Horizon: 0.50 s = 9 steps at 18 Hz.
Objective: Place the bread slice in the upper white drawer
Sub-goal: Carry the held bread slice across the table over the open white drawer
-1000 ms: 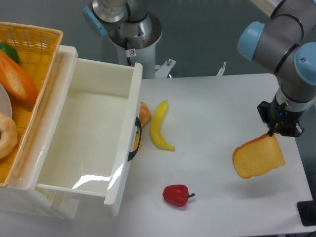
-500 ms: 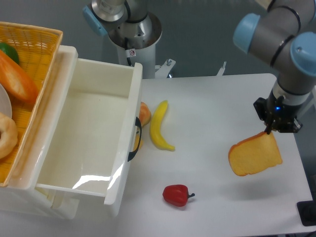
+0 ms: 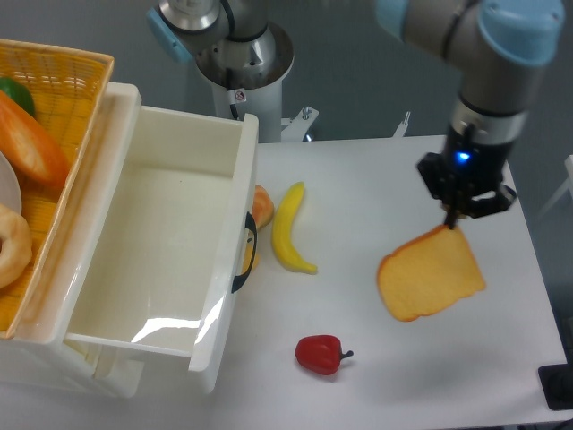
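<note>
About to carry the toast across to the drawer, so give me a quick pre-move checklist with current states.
1. Hand gripping the flat golden-orange bread slice by its top edge: ok.
2. Slice lifted off the table: ok, it hangs tilted.
3. Large white glossy plastic drawer pulled open: ok.
4. Drawer interior free: ok, nothing visible inside.
5. Yellow banana and red pepper lying under the path: clearance cannot tell.

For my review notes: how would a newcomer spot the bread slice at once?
Start at the big white drawer on the left, then cross the table past the banana to the right side. The bread slice hangs from the gripper, the only flat, golden-orange thing held aloft.
</note>
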Tool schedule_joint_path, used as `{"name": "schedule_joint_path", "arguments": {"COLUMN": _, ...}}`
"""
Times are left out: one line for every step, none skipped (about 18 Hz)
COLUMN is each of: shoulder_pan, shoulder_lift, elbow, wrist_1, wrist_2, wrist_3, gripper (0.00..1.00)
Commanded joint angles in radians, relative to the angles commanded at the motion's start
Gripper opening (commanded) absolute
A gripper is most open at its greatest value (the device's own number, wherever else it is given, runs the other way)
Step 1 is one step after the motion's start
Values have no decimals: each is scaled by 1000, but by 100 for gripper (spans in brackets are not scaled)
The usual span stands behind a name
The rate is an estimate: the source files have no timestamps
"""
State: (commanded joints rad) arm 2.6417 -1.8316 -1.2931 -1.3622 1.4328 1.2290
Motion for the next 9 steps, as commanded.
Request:
{"name": "schedule_joint_path", "arguments": {"shoulder_pan": -17, "shoulder_lift": 18, "elbow": -3, "wrist_1": -2, "wrist_2": -9, "wrist_3": -31, "gripper": 0}}
{"name": "schedule_joint_path", "arguments": {"shoulder_pan": -31, "shoulder_lift": 41, "elbow": -11, "wrist_1": -2, "wrist_2": -20, "wrist_3": -57, "gripper": 0}}
{"name": "schedule_joint_path", "arguments": {"shoulder_pan": -43, "shoulder_lift": 58, "elbow": -21, "wrist_1": -2, "wrist_2": -32, "wrist_3": -75, "gripper": 0}}
{"name": "schedule_joint_path", "arguments": {"shoulder_pan": -51, "shoulder_lift": 78, "elbow": -31, "wrist_1": -2, "wrist_2": -41, "wrist_3": -85, "gripper": 0}}
{"name": "schedule_joint_path", "arguments": {"shoulder_pan": -60, "shoulder_lift": 104, "elbow": -41, "wrist_1": -3, "wrist_2": -51, "wrist_3": -98, "gripper": 0}}
{"name": "schedule_joint_path", "arguments": {"shoulder_pan": -78, "shoulder_lift": 124, "elbow": -51, "wrist_1": -3, "wrist_2": -55, "wrist_3": -123, "gripper": 0}}
{"name": "schedule_joint_path", "arguments": {"shoulder_pan": -100, "shoulder_lift": 144, "elbow": -63, "wrist_1": -2, "wrist_2": -57, "wrist_3": -149, "gripper": 0}}
{"name": "schedule_joint_path", "arguments": {"shoulder_pan": -121, "shoulder_lift": 159, "elbow": -71, "wrist_1": 0, "wrist_2": -60, "wrist_3": -169, "gripper": 0}}
{"name": "schedule_joint_path", "arguments": {"shoulder_pan": -153, "shoulder_lift": 164, "elbow": -68, "wrist_1": 0, "wrist_2": -58, "wrist_3": -187, "gripper": 0}}
